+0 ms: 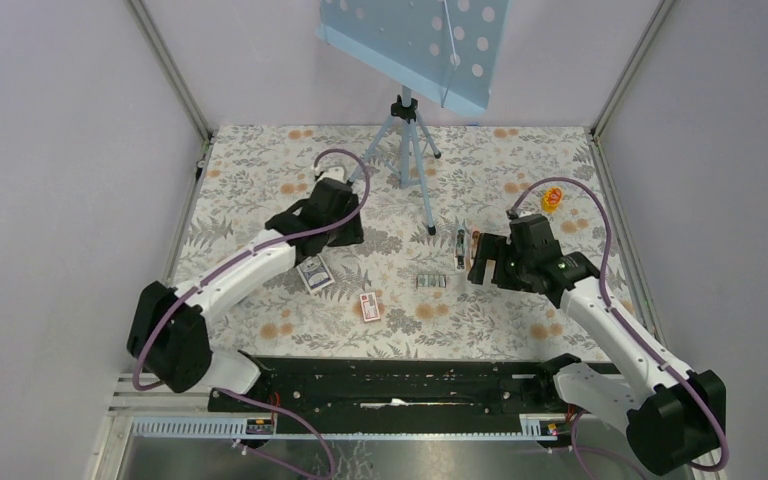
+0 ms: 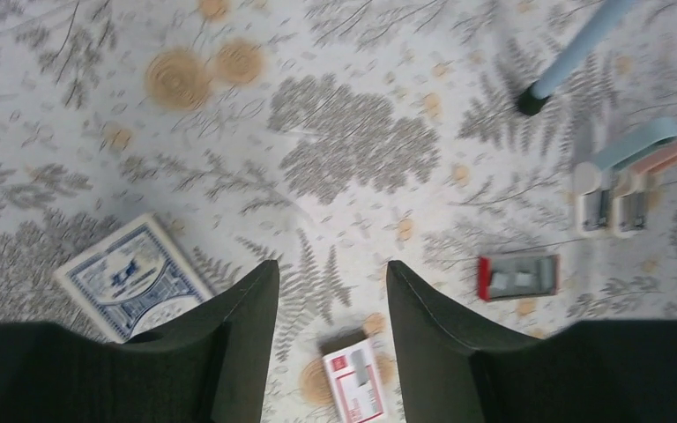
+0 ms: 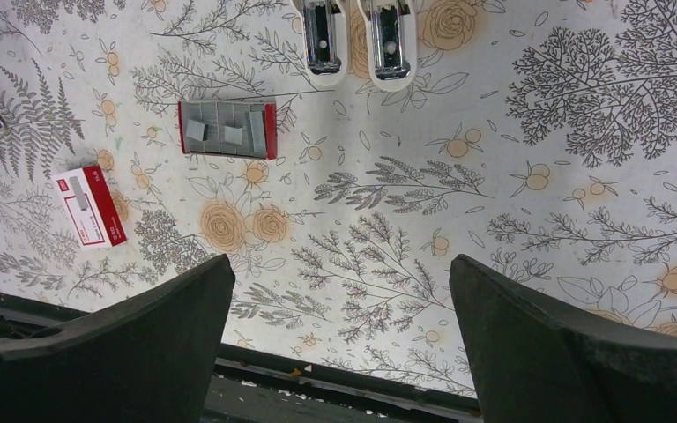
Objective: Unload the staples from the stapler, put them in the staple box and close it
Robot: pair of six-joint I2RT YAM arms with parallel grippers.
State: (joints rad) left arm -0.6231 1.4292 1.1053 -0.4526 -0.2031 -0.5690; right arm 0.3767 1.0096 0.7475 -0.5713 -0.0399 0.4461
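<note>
The pale pink stapler [image 1: 476, 245] lies on the floral cloth, side by side with a pale blue one [image 1: 460, 248]. The left wrist view has it far right [image 2: 670, 150]. In the right wrist view only its white head with grey metal inside [image 3: 392, 40] shows at the top edge. I cannot make out the staples inside it. My right gripper [image 1: 480, 262] [image 3: 339, 264] hangs just nearer than the stapler, open and empty. My left gripper [image 1: 338, 225] [image 2: 331, 269] is well to the left, open with nothing between its fingers.
An open red tray of grey staple strips [image 3: 226, 129] [image 2: 518, 276] lies left of the staplers. A red-and-white box [image 1: 370, 306] [image 2: 354, 383] and a blue card box [image 1: 312, 274] lie farther left. A tripod [image 1: 407, 140] stands behind. A yellow round object [image 1: 552, 200] sits at right.
</note>
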